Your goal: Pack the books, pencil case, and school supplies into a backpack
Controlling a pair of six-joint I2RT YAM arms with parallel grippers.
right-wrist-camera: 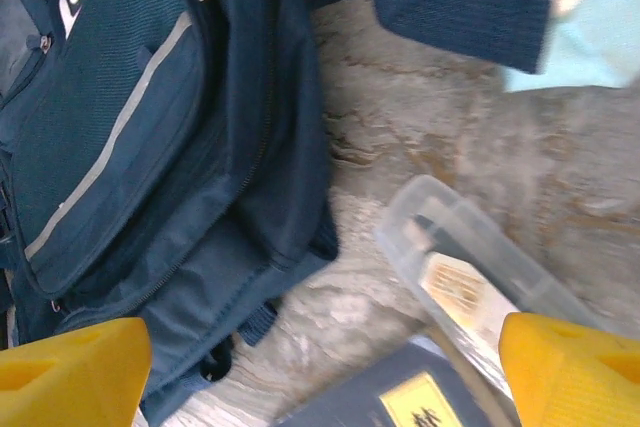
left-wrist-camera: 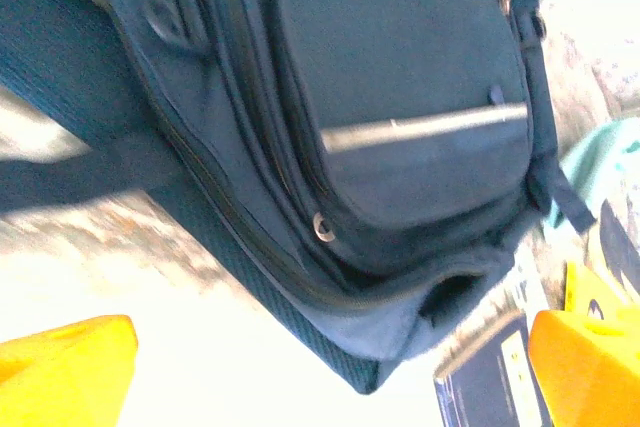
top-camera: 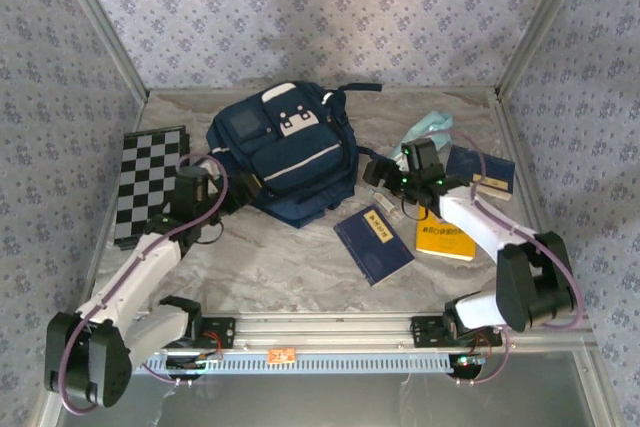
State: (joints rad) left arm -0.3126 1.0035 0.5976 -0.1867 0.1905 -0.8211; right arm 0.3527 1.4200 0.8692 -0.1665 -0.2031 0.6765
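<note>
Navy backpack [top-camera: 288, 155] lying flat; left gripper [left-wrist-camera: 325, 372] and right gripper [right-wrist-camera: 320, 372] agape, empty, flanking it; school supplies [right-wrist-camera: 465, 282] by right gripper.

Text check: nothing legible.
Navy book [top-camera: 373, 244], ctr-right of top view: yellow label [top-camera: 381, 226] w/ dark marks, too small to read. Yellow book [top-camera: 444, 239] beside it: print blurred. Clear case [right-wrist-camera: 480, 292], lower right of right wrist view: tan sticker [right-wrist-camera: 452, 287], unreadable.
</note>
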